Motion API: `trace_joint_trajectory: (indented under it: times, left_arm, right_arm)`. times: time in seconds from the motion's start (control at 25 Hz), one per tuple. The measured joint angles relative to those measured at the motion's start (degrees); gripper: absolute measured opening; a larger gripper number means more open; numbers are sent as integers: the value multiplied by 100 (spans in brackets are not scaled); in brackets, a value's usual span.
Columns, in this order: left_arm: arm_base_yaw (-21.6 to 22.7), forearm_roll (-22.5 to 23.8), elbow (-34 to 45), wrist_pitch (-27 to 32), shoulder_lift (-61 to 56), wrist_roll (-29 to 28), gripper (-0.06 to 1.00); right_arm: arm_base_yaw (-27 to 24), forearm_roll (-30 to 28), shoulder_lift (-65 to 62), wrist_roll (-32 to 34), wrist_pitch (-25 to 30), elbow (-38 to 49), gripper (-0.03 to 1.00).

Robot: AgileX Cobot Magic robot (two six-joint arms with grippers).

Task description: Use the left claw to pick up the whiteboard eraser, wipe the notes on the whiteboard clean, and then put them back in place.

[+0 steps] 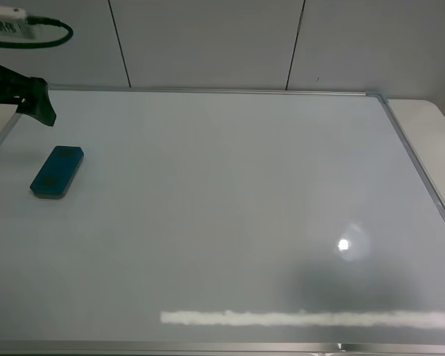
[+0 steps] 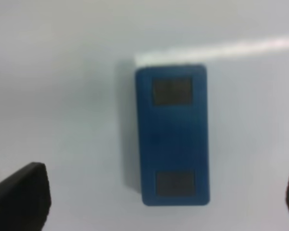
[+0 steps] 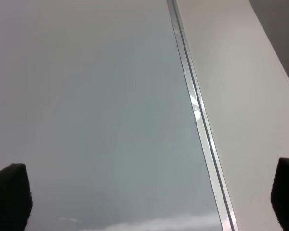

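Observation:
The teal-blue whiteboard eraser (image 1: 57, 171) lies flat on the whiteboard (image 1: 230, 185) near its left side. In the left wrist view the eraser (image 2: 172, 134) sits between the two black fingers (image 2: 19, 197), which stand wide apart and do not touch it. The left claw (image 1: 18, 93) hovers at the far left, behind the eraser, open and empty. No red notes show anywhere on the board. The right gripper (image 3: 148, 195) is open and empty over the board's right part, beside the silver frame (image 3: 197, 110); it is out of the exterior view.
A white table surface (image 1: 430, 119) lies beyond the board's right frame and shows in the right wrist view (image 3: 241, 96). The left arm's white module and black cable (image 1: 7, 28) sit at the top left. Wall panels stand behind the board.

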Motion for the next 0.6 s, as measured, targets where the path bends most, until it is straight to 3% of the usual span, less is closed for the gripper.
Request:
trace_joint_trajectory:
  times: [0.6]
  left_arm:
    - [0,229,81,950,-3517,-419,99]
  right_arm:
    - [0,0,0,0,0,0,99]
